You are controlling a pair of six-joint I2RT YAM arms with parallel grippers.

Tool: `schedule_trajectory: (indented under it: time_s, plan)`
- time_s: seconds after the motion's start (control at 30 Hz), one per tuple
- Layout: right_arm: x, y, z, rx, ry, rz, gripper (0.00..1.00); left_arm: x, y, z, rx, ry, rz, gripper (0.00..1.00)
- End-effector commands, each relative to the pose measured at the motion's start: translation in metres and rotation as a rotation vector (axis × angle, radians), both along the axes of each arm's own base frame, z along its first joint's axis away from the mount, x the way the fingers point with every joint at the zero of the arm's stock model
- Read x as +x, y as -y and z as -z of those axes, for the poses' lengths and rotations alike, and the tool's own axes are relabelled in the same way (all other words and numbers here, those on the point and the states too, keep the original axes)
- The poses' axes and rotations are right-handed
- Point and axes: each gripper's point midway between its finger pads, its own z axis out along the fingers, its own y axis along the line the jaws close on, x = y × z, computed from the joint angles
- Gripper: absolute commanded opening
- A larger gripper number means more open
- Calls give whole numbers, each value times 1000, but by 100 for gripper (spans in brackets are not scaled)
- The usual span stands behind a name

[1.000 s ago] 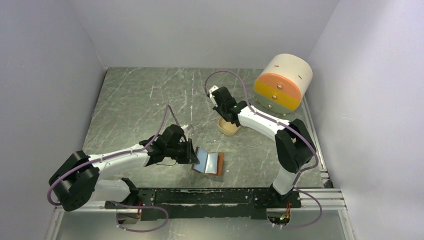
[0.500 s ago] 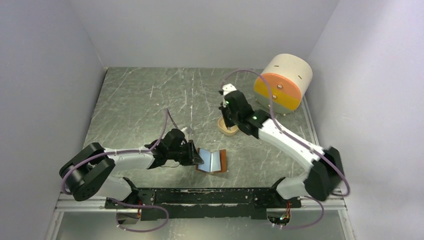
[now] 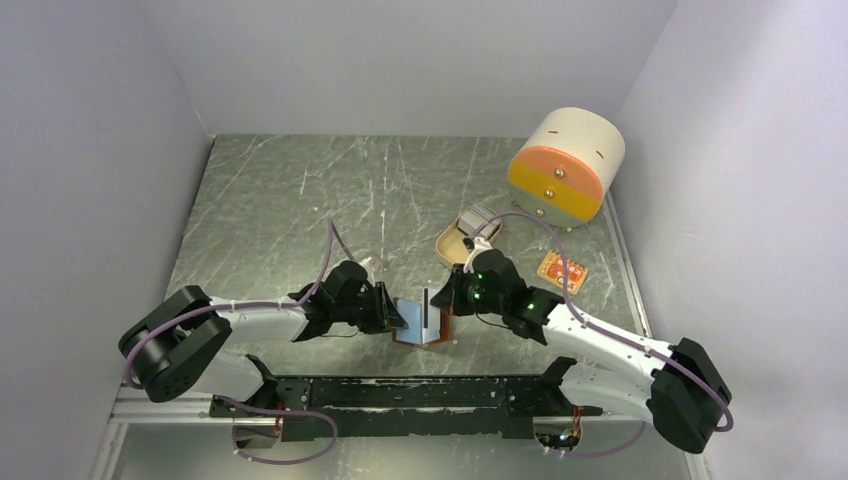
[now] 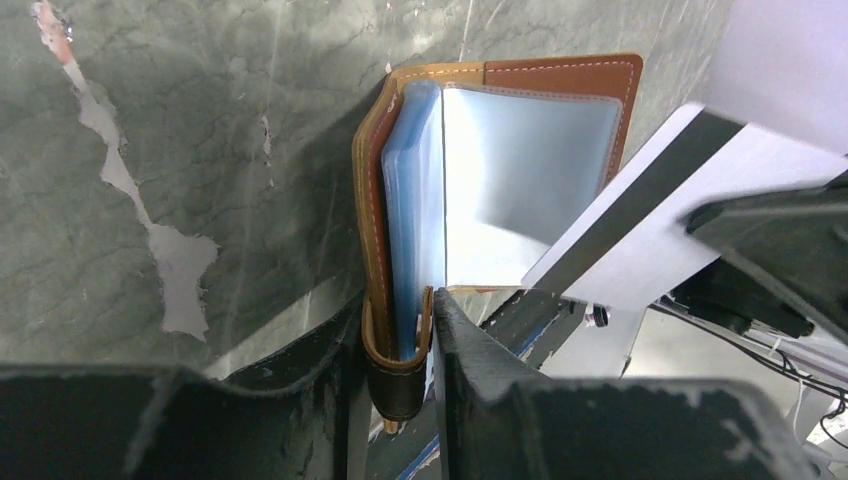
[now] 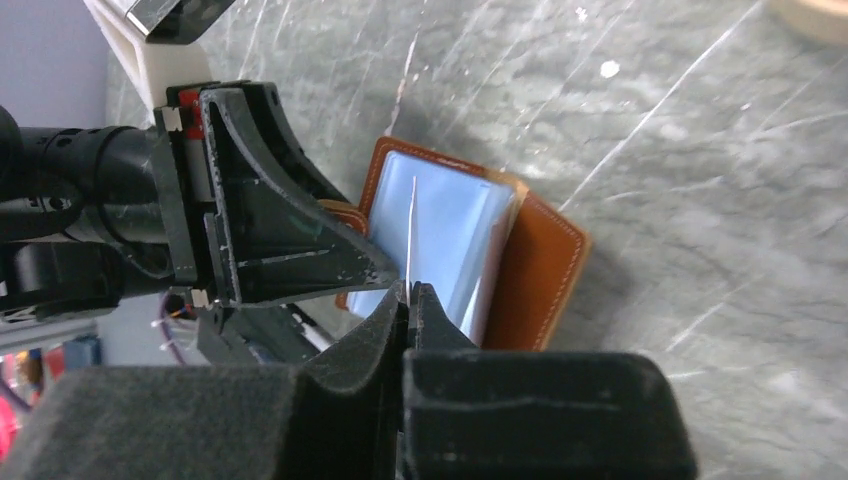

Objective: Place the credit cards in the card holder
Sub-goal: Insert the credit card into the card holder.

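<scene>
The brown leather card holder (image 3: 432,331) lies open near the front edge, its light blue lining (image 4: 520,180) facing up. My left gripper (image 3: 388,308) is shut on the holder's left cover and sleeves (image 4: 398,300). My right gripper (image 3: 441,299) is shut on one pale credit card (image 3: 427,303), held on edge just above the open holder. In the right wrist view the card (image 5: 411,225) shows edge-on between my shut fingers (image 5: 409,291), over the blue lining (image 5: 450,230). In the left wrist view the card (image 4: 680,200) is white with a dark stripe. More grey credit cards (image 3: 478,220) rest on the tan dish.
The tan oval dish (image 3: 449,245) sits behind the holder. A cream-and-orange drum-shaped drawer box (image 3: 565,165) stands at the back right. A small orange patterned item (image 3: 560,270) lies right of the dish. Grey walls close in both sides.
My right arm has swung from the dish down to the open holder, carrying a card. The dish and its cards are now uncovered. The left gripper keeps its hold on the holder.
</scene>
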Motion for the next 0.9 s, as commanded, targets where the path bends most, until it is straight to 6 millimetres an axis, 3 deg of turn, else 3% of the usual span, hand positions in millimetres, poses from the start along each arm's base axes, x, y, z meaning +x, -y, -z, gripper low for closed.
schedule_trajectory:
  time_s: [0.0, 0.17, 0.4, 0.6, 0.87]
  plan:
    - [-5, -18, -2, 118, -47, 19, 0, -1, 0, -3, -6, 19, 8, 32]
    - [-9, -7, 26, 72, -67, 45, 0, -4, -12, 4, 34, 16, -20, 35]
    - [-19, -7, 46, 83, -83, 1, 1, -6, -20, 9, 78, 28, -13, 39]
    - [-20, -8, 51, 120, -101, 7, 4, -9, -13, 6, 39, 33, 23, 27]
    - [-19, 0, 54, 220, -169, 86, 3, -8, -20, 3, 57, 41, -5, 41]
